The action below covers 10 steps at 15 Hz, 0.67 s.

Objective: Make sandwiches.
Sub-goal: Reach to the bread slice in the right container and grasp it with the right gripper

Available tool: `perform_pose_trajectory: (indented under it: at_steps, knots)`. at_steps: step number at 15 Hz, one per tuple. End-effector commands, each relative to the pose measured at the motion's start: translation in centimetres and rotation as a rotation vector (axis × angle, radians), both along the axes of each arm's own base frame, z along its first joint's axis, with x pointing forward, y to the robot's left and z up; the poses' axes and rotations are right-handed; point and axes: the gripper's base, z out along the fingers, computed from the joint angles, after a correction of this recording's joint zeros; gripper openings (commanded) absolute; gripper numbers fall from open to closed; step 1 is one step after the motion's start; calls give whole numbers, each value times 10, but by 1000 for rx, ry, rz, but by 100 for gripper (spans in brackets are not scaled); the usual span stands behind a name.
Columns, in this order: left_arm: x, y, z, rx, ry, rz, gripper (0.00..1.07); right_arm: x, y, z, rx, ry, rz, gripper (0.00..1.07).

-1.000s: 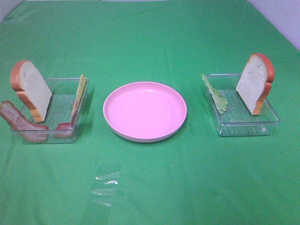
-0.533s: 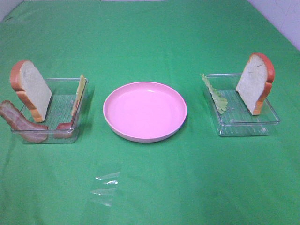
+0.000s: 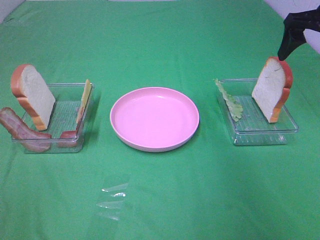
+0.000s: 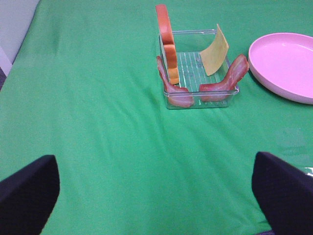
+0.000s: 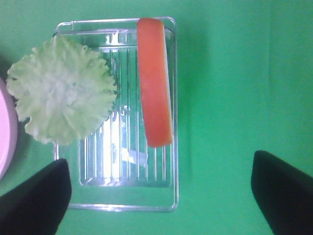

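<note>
No stacked sandwich is in view; the parts stand apart in two clear trays. The left tray (image 3: 65, 90) holds a bread slice (image 3: 34, 96), a cheese slice (image 3: 86, 97) and two bacon strips (image 3: 22, 131). The right tray (image 3: 260, 135) holds lettuce (image 3: 230, 101) and a bread slice (image 3: 272, 89). My right gripper (image 3: 292, 37) hangs above that bread, open and empty, over the tray in the right wrist view (image 5: 156, 205). My left gripper (image 4: 156, 196) is open and empty, well short of the left tray (image 4: 200, 103).
A round pink plate (image 3: 154, 118) sits empty between the trays on the green cloth. Clear plastic scraps (image 3: 114, 200) lie in front of it. The table's white edge shows at the far right corner.
My right gripper has come into the exterior view at the top right, above the right bread slice. Nothing on the table has moved.
</note>
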Motion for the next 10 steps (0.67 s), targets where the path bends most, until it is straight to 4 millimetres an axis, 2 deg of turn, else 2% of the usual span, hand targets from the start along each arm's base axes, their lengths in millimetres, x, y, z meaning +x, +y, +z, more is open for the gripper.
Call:
perform_pose_trajectory:
  at_steps: [1, 2, 4, 8, 10]
  knots:
    - [-2, 0, 1, 5, -25, 1, 102, 24, 0, -13, 22, 31, 9, 96]
    - [-2, 0, 1, 6, -25, 2, 102, 41, -1, -25, 28, 44, 9, 96]
    - [-2, 0, 1, 6, -25, 2, 102, 52, 0, -35, 43, 53, 10, 96]
    - [-2, 1, 1, 12, -25, 6, 102, 59, 1, -63, 65, 102, 19, 95]
    - [-2, 2, 1, 22, -26, 13, 102, 61, 1, -75, 68, 130, 18, 90]
